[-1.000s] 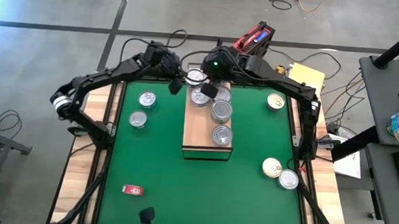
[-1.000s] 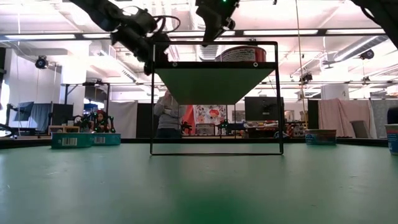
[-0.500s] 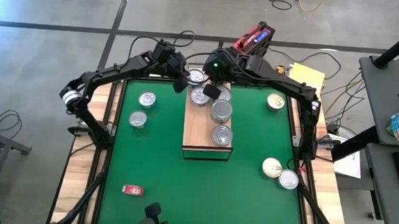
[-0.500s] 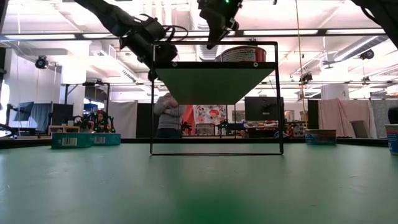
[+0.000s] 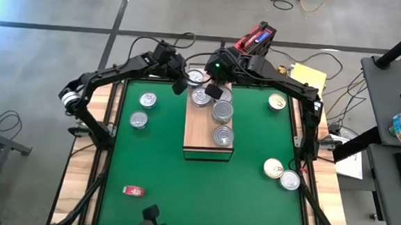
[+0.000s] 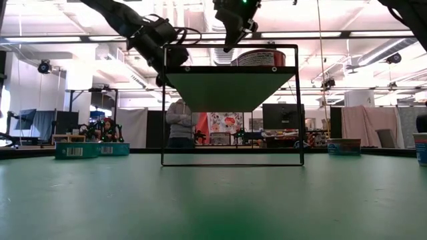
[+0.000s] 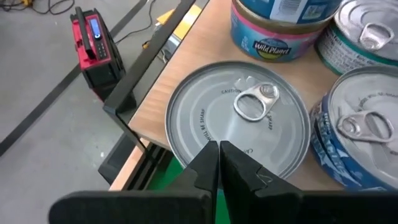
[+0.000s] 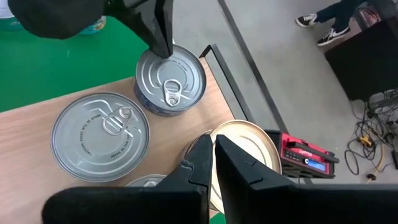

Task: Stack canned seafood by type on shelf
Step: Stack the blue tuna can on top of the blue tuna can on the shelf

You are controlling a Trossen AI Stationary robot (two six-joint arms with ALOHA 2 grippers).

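Now left gripper (image 7: 217, 163) jaws shut, touching silver tin (image 7: 238, 124)

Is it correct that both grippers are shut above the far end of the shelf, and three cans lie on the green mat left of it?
Not quite: the high view shows two cans on the green mat left of the shelf, not three. The left gripper and right gripper are indeed shut above its far end.

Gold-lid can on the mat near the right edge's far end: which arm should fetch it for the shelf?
Right, probably. The gold-lid can lies on the right arm's side. The right hand is shut over the shelf, the left hand shut at the shelf's far left corner, farther away.
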